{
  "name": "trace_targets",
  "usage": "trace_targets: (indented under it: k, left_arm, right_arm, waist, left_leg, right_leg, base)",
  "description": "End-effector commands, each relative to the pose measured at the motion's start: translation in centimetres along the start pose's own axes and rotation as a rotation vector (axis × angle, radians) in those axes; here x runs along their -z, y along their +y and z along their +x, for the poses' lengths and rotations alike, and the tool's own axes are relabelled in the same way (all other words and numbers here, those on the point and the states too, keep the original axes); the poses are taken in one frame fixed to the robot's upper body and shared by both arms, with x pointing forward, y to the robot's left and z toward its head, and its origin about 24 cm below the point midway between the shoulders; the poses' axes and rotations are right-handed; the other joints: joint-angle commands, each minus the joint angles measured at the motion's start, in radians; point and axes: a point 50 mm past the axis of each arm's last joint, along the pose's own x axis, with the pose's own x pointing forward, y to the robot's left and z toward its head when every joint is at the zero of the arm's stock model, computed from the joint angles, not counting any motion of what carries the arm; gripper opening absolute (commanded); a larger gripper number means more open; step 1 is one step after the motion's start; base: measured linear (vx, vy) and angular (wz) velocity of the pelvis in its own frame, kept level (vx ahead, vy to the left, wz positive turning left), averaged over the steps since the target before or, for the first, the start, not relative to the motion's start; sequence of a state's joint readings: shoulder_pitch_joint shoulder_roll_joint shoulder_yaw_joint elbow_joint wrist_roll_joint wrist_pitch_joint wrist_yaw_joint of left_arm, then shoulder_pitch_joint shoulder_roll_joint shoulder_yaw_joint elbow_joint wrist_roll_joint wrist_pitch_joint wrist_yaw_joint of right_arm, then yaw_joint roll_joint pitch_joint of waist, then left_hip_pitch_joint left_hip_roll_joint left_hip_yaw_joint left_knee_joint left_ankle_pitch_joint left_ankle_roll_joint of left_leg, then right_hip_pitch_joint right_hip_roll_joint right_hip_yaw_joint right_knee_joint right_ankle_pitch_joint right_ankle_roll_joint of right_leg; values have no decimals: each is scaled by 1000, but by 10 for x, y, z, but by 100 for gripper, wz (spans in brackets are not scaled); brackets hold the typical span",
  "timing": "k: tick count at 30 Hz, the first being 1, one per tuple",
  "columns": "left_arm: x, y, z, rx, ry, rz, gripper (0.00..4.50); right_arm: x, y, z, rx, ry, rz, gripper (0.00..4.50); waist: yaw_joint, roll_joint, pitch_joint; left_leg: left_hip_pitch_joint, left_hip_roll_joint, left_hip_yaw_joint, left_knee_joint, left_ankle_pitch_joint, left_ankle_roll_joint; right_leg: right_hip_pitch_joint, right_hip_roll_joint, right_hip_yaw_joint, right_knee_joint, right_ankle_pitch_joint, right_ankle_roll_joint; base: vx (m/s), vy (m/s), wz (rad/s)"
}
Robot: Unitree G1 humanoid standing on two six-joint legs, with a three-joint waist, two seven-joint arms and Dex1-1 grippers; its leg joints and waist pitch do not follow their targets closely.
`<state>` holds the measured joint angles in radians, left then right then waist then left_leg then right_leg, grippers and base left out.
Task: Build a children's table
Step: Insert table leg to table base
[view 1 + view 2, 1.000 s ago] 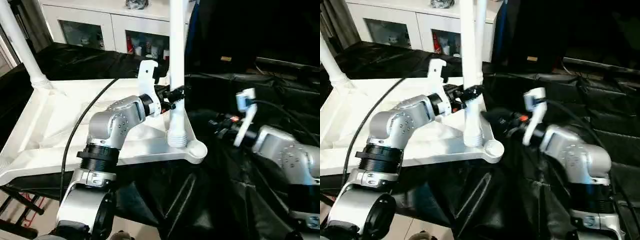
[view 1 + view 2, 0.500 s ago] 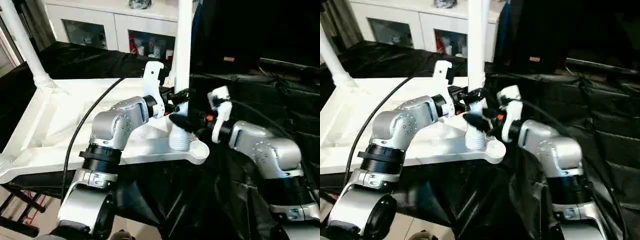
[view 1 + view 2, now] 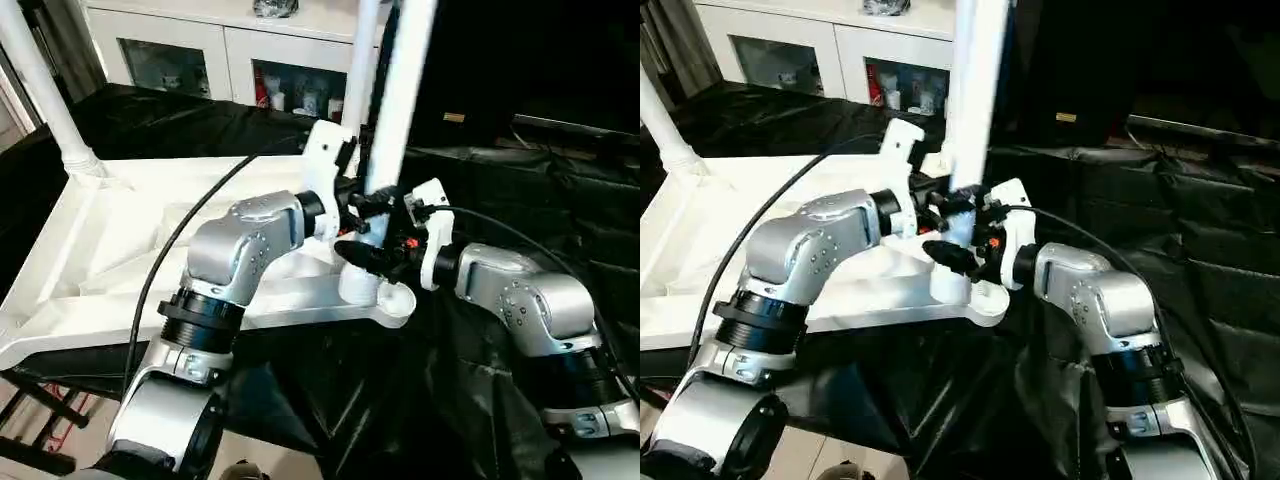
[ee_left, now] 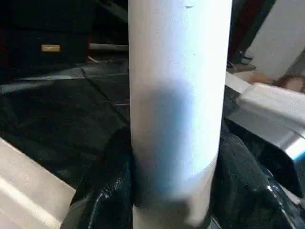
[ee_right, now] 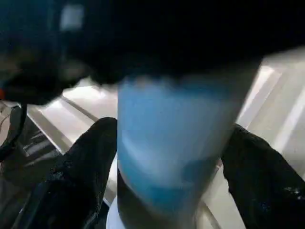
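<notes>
The white tabletop (image 3: 120, 230) lies underside up on the black-draped work table. A long white leg (image 3: 405, 90) stands at its near right corner, leaning to the right, with its ribbed foot (image 3: 358, 285) beside the round corner socket (image 3: 398, 298). My left gripper (image 3: 368, 203) is shut on this leg, and its black fingers (image 4: 102, 195) press both sides of the tube (image 4: 178, 119). Lower down, my right gripper (image 3: 365, 258) is open, its fingers (image 5: 86, 167) straddling the leg (image 5: 176, 152). A second leg (image 3: 40, 90) stands at the far left corner. A third leg (image 3: 362, 60) rises behind the held one.
A white cabinet (image 3: 200, 50) with glass doors stands behind the table. Black cloth (image 3: 480, 400) hangs in folds at the right and front. A black cable (image 3: 170, 260) runs along my left arm. Floor and a red-trimmed stand (image 3: 50, 430) lie at the lower left.
My right arm has swung left until its open fingers straddle the lower leg. The held leg's top has tipped to the right. My left gripper keeps its grip.
</notes>
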<state>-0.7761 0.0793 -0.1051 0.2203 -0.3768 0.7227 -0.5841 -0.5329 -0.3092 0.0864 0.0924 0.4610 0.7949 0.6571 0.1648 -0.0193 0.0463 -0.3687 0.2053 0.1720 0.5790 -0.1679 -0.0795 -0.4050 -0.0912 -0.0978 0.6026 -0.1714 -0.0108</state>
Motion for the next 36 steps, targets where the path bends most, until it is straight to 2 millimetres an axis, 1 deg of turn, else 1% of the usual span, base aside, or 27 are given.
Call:
trace_targets:
  k: [1,15,16,17,18,22,25,28,30,31,32,36]
  left_arm:
    - [-4,-4,-1,17,-7,31,188]
    - [-5,-3,-3,32,-6,33,188]
    - [-5,-3,-3,33,-6,34,188]
    - [-5,-4,-3,35,-5,34,188]
    - [-5,-4,-3,35,-6,34,188]
    - [-5,-4,-3,38,-6,34,188]
    - [-6,-4,-3,41,-7,35,188]
    - [-6,-4,-3,43,-9,34,188]
    - [-6,-5,-3,44,-10,34,188]
    - [-7,-5,-3,45,-11,33,188]
    - [-7,-5,-2,45,-12,32,188]
    - [-6,-6,-3,50,-11,34,188]
  right_arm:
    - [-3,-1,0,3,3,-16,357]
    - [3,0,2,-17,35,-18,357]
    - [3,0,2,-17,35,-17,338]
    - [4,0,2,-18,35,-15,338]
    - [4,0,2,-17,35,-14,319]
    - [6,-1,2,-15,38,-10,280]
    - [7,-1,2,-20,41,-3,267]
    - [9,-1,1,-26,49,-1,231]
    - [11,0,1,-31,54,-1,225]
    - [12,0,1,-37,60,-2,215]
    - [12,1,1,-40,62,-2,203]
    - [13,0,2,-38,64,-13,195]
  waist:
    - [-3,-9,-67]
    - [-3,-9,-68]
    - [-3,-9,-68]
    - [-2,-9,-68]
    - [-3,-9,-68]
    - [-3,-9,-69]
    - [-2,-9,-69]
    - [-3,-9,-69]
    - [-3,-9,-69]
    - [-3,-13,-69]
    - [-2,-12,-69]
    - [-2,-13,-69]
  left_leg:
    - [5,18,-2,-60,-147,-17]
    - [5,18,-2,-60,-143,-18]
    - [5,18,-2,-60,-143,-19]
    - [5,18,-2,-60,-144,-19]
    - [6,18,-2,-60,-145,-19]
    - [5,18,-1,-59,-138,-17]
    - [4,18,-2,-59,-139,-15]
    - [5,19,-1,-58,-137,-14]
    - [6,19,-1,-58,-137,-13]
    - [5,19,-1,-58,-137,-12]
    - [5,19,-1,-58,-135,-12]
    - [4,19,-1,-58,-129,-11]
  right_leg:
    - [62,-55,49,-67,-195,-116]
    - [62,-55,50,-65,-185,-122]
    - [62,-56,50,-65,-189,-120]
    - [62,-56,50,-65,-189,-120]
    - [61,-56,50,-66,-191,-119]
    - [62,-56,50,-64,-177,-125]
    - [63,-55,49,-63,-173,-127]
    - [63,-55,50,-62,-167,-131]
    - [62,-55,50,-63,-168,-131]
    - [63,-55,50,-63,-175,-130]
    - [63,-56,50,-62,-177,-129]
    - [63,-56,50,-62,-174,-129]
  base:
    - [0,0,0]
    - [0,0,0]
    - [0,0,0]
    - [0,0,0]
    - [0,0,0]
    - [0,0,0]
    - [0,0,0]
    - [0,0,0]
    - [0,0,0]
    - [0,0,0]
    - [0,0,0]
    - [0,0,0]
